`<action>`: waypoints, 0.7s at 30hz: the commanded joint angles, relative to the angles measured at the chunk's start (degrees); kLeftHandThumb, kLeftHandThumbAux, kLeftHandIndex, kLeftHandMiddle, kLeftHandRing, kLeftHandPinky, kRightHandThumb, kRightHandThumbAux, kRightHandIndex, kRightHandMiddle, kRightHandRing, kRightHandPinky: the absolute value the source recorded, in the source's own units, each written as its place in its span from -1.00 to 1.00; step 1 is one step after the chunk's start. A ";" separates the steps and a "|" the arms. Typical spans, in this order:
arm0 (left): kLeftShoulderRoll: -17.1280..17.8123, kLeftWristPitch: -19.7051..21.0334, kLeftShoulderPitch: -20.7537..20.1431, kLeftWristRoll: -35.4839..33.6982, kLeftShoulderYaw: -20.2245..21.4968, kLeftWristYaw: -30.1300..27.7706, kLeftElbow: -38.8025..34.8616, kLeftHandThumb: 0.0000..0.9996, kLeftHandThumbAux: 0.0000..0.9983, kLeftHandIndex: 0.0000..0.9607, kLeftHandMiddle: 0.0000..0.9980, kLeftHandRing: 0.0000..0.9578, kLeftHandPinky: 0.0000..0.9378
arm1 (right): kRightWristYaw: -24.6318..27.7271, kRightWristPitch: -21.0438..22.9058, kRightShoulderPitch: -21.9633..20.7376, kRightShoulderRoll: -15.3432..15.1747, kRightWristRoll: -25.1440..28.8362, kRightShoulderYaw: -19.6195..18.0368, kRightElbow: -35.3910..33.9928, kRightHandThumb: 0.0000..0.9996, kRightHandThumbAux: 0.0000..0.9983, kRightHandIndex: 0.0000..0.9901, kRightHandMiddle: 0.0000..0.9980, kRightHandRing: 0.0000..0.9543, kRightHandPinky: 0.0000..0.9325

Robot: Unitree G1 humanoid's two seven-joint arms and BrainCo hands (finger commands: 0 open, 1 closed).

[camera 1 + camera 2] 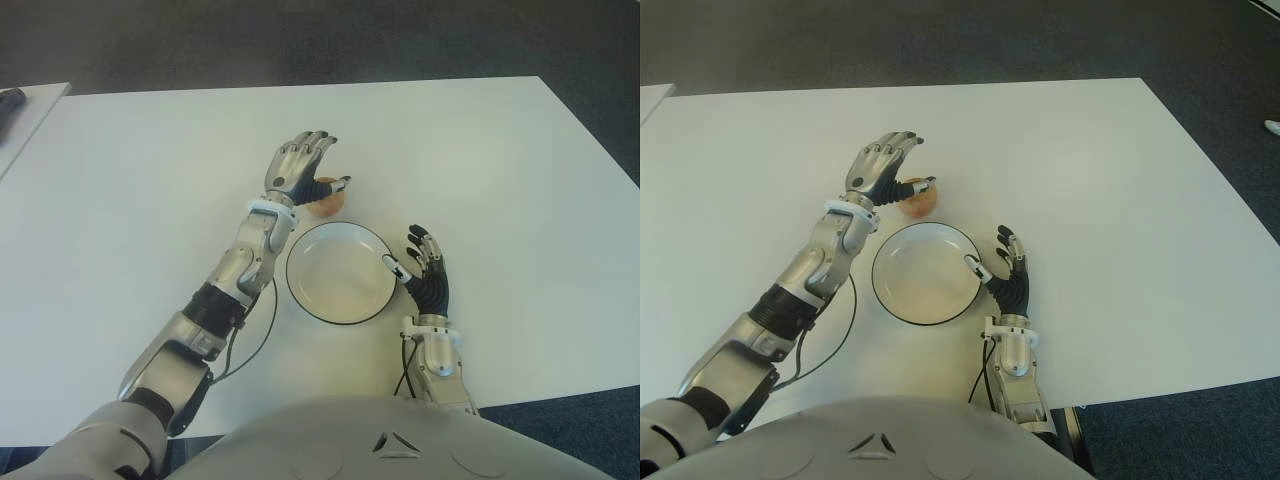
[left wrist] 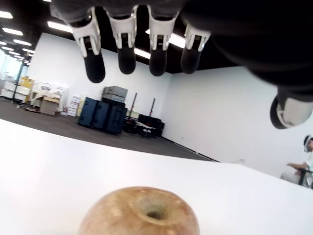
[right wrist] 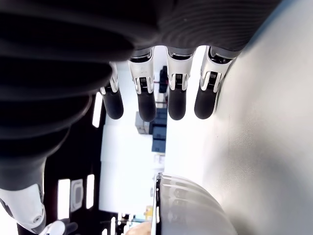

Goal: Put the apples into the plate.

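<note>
Hovering over the apple [image 1: 327,203], the left hand [image 1: 300,165] shows in the left eye view just beyond the far rim of the plate [image 1: 300,296], which holds nothing. The apple sits on the table [image 1: 130,190], touching or nearly touching that rim. The right hand [image 1: 425,273] shows just right of the plate, idle.

From the right eye view the layout reads the same: apple at the plate's far edge with the left hand's fingers beyond it, thumb reaching round the apple's right side, plate bare inside.

From the left wrist view the apple sits below the palm with the fingertips spread above and clear of it, so the hand is released, not yet gripping.

From the right wrist view the fingers hang relaxed and hold nothing, with the plate's rim beside them.

Judging from this, the task is barely begun: the only apple in sight is outside the plate, and closing on it, lifting and placing remain.
</note>
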 commanded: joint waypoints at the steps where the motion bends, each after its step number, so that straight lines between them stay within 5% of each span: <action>1: 0.89 -2.29 -0.93 0.92 -1.50 -0.13 3.55 -0.35 -0.38 -0.69 -0.76 -0.76 -0.60 | -0.42 4.12 1.33 2.77 0.55 0.20 5.47 -0.10 0.30 -0.69 -0.64 -0.69 -0.65; 21: -2.03 -11.38 -6.89 0.04 -6.55 3.48 22.28 -0.39 -0.35 -0.72 -0.72 -0.70 -0.56 | -1.75 2.55 2.44 2.74 -0.07 1.95 5.35 -0.14 0.36 -0.69 -0.65 -0.69 -0.65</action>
